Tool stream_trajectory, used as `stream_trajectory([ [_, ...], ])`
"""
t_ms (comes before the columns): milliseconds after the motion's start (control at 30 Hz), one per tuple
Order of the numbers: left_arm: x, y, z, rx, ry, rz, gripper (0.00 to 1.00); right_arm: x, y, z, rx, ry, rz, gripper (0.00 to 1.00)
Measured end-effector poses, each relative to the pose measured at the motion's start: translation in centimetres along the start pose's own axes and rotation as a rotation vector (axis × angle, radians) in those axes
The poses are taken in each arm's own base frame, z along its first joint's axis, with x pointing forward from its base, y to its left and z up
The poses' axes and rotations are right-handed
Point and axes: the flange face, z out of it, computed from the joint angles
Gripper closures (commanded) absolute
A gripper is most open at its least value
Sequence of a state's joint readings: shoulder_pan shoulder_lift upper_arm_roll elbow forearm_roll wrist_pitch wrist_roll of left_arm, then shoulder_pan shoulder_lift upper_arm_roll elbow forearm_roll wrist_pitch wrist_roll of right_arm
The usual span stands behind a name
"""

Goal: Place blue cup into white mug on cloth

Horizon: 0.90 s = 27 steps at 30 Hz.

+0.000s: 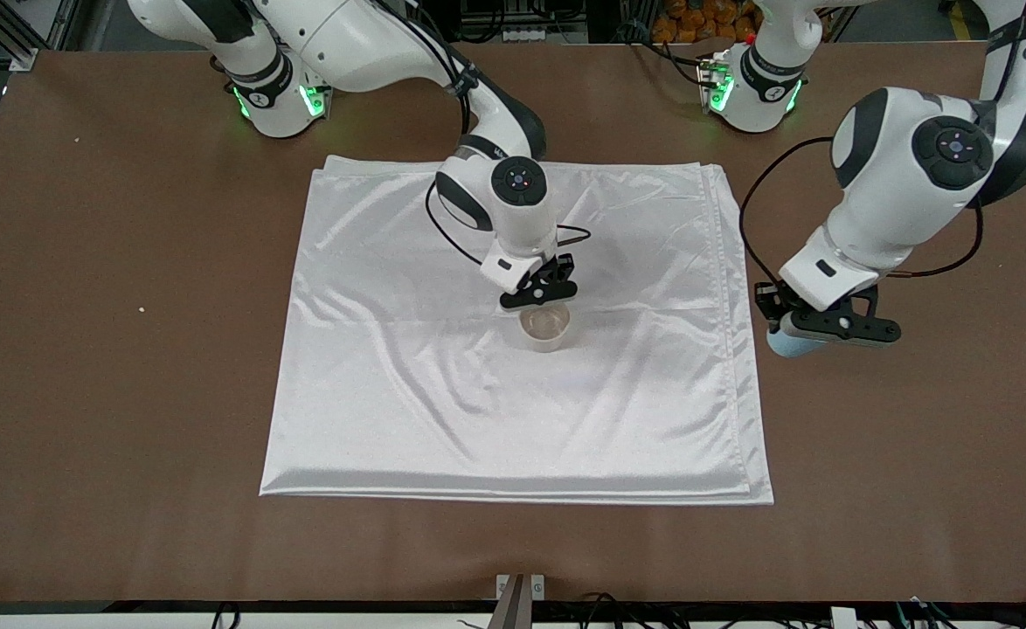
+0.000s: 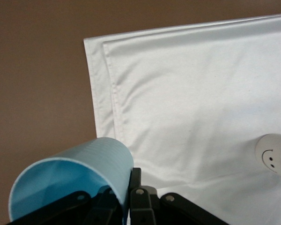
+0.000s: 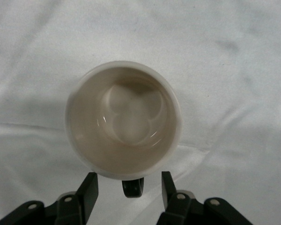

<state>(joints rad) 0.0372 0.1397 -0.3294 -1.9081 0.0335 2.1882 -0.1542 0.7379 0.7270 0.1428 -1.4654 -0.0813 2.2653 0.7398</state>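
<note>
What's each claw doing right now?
Left claw: shut on the blue cup, over bare table beside the cloth.
Right claw: open, straddling the white mug's black handle.

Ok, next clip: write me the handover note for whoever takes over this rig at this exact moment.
Left gripper: shut on the blue cup, held tilted in the air over the bare table just off the edge of the cloth at the left arm's end.
Right gripper: open, low over the cloth's middle, fingers either side of the black handle of the white mug without gripping it.
The mug stands upright on the cloth, empty.
Done: cup picked up, mug on the cloth.
Left: carry the cup over the mug, lower it in, release. The right gripper sits right at the mug and may need to clear.
</note>
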Motion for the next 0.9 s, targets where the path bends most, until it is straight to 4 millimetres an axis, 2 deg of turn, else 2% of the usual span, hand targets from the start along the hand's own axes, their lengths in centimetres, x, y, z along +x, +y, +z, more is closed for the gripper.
stream_trajectory([
  [167,0.4,4.0,1.2,-0.036,-0.017,-0.031,1.0,1.1,0.5,-2.1,0.005,0.017,0.015,0.0],
  [267,0.7,6.2,1.9,-0.045,-0.024,-0.04,1.0,1.9,1.1,-4.8,-0.007,0.015,0.028,0.0],
  [400,1.0,9.2,2.7,-0.039,-0.023,-0.063,1.0,2.4,2.3,-10.1,-0.031,0.008,0.046,0.0],
  [600,1.4,13.5,3.7,-0.07,-0.036,-0.105,1.0,2.0,5.4,-19.7,-0.067,0.002,0.084,0.0],
  [733,1.5,15.8,4.4,-0.09,-0.077,-0.139,1.0,1.6,7.6,-24.1,-0.083,0.002,0.112,0.0],
  [900,0.9,19.5,5.9,-0.101,-0.114,-0.188,1.0,1.7,10.6,-27.7,-0.094,0.005,0.156,0.0],
])
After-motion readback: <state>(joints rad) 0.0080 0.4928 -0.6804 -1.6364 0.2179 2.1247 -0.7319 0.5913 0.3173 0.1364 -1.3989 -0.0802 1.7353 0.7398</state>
